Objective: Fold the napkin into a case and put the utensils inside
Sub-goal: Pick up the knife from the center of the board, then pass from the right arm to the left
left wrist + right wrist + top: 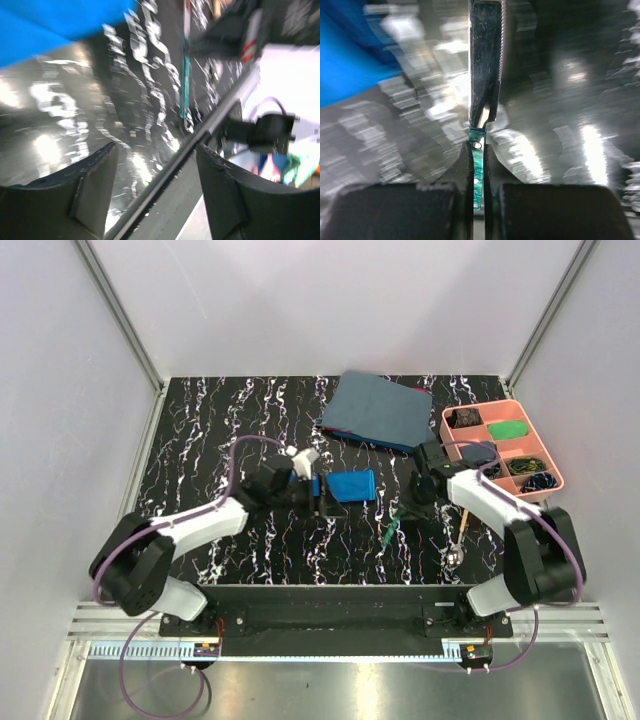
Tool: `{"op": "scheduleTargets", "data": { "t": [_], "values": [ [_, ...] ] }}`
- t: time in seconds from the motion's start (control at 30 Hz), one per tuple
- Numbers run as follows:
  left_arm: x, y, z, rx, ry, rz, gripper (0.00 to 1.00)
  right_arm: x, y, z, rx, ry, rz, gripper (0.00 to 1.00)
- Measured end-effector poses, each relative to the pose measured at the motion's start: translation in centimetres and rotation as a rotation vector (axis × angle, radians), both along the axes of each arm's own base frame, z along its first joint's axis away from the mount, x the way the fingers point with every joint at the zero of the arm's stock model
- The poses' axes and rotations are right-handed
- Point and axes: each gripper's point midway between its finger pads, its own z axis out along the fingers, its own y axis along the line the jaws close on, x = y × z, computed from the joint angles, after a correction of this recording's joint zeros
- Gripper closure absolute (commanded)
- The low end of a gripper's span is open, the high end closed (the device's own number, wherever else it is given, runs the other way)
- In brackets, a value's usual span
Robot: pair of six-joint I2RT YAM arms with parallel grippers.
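**Right claw pinches the knife; left claw spread beside the folded napkin**

Two claws are at work. The right claw (479, 155) is pressed together on one green-handled knife (485, 75). Its dark pads clamp the glossy green handle edge-on. The flat, silvery blade has a finely toothed edge and runs straight ahead from the fingertips. Whether the knife rests on the table (250, 420) or hangs just above it cannot be told.

The left claw (157, 170) is spread wide, with nothing between its two blunt black fingers (95, 185).

There is one napkin (352, 485), a bright blue, smooth, thin cloth folded to a small rectangle. It lies flat just beside the left claw's tips, and ahead and to the left of the right claw.

Two utensils can be counted. The second is a slim pale-handled utensil (461, 528) with a silvery end. It lies on the outer side of the right claw, back toward that arm's base.

Beyond both claws lie one dull grey-blue cloth (378, 410), matte and roughly square, and one pink tray (553, 455) divided into several compartments. The table is glossy black with white marble veins.
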Motion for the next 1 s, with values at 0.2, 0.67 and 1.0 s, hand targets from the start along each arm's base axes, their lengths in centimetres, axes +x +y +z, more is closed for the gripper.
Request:
{"op": "scheduleTargets", "data": {
  "t": [0.2,0.67,1.0],
  "values": [
    [-2.1,-4.5,-0.6,-0.057,0.033,-0.129,0.26,2.6,4.5,7.8,0.266,-0.205,-0.048,1.0],
    [-1.8,-6.7,0.3,-0.123,0.046,-0.169,1.0,2.0,9.3,10.4,0.446,-0.22,-0.045,0.71],
    [-2.7,-2.2,0.4,-0.067,0.092,-0.242,1.0,3.4,8.2,14.9,0.202,-0.442,0.502,0.53]
  ]
}}
